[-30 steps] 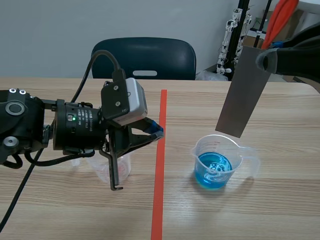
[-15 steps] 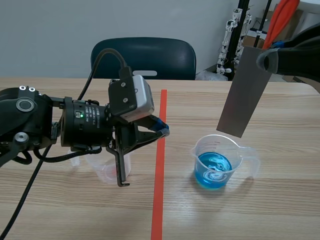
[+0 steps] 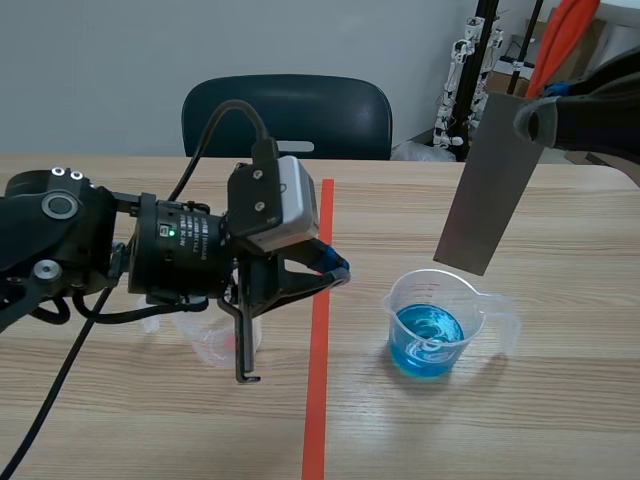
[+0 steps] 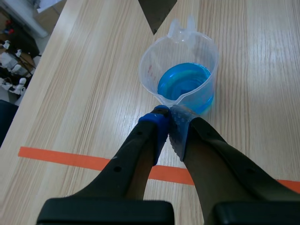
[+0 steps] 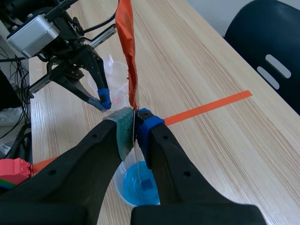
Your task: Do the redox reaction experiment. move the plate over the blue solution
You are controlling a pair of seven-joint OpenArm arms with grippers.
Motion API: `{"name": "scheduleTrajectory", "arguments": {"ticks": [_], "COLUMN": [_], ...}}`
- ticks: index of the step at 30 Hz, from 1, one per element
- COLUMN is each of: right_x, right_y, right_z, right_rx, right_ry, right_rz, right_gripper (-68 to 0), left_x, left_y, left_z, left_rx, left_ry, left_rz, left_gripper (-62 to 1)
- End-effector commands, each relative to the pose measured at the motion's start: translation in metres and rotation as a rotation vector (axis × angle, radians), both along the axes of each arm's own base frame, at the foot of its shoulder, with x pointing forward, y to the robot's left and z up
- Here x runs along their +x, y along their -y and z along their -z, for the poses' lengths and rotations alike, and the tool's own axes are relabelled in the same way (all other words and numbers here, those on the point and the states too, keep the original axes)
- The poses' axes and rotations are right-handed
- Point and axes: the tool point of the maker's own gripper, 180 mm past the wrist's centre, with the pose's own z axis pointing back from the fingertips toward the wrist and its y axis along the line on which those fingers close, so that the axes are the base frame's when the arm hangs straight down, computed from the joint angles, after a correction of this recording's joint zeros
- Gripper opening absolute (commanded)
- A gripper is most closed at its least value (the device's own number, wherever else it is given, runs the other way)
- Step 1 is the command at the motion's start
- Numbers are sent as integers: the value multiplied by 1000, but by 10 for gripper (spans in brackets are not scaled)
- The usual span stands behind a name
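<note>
The left arm is seen at the left of the scene frame, lying low across the table (image 3: 560,420). The left gripper (image 3: 338,270) (image 4: 169,116) is found closed with nothing in it: in the left wrist view its two pads are pressed tip to tip. The tips are pointed at the measuring beaker (image 3: 430,322) (image 4: 180,75), whose near rim is just ahead of them; whether it is touched cannot be told.

Under the left arm, at the lower left of centre, a small clear cup (image 3: 222,342) is standing on the table, partly hidden by the arm. A faint reddish trace is noted inside it.

An orange-red tape line (image 3: 318,340) is run down the middle of the frame, between the cup and the beaker. A dark chair (image 3: 290,115) is seen behind the table at upper centre.

Right of the tape, at lower right of centre, the measuring beaker is standing upright. The blue solution (image 3: 428,338) (image 4: 183,84) is held in its lower part.

The grey metal plate (image 3: 490,185) (image 4: 157,11) is held in the air at the upper right, tilted, with its lower end above the beaker's far rim. It is clear of the rim and not dipped in the liquid.

The right gripper (image 3: 532,120) (image 5: 135,118) is clamped on the plate's upper end; in the right wrist view the thin plate is seen pinched between the two pads.
</note>
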Motion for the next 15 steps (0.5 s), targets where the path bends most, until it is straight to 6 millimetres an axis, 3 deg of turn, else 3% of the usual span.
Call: {"name": "scheduleTrajectory", "arguments": {"ticks": [1, 15], "right_x": [3, 3], "right_y": [1, 1], "right_z": [-14, -14], "right_rx": [24, 23], "right_ry": [28, 28], "right_rz": [4, 4], "right_gripper": [-669, -669], "left_x": [2, 2], "left_y": [6, 6], "left_z": [-13, -11], "left_rx": [-39, -30], "left_ry": [19, 15], "left_rz": [11, 7], "left_gripper": [-585, -585]}}
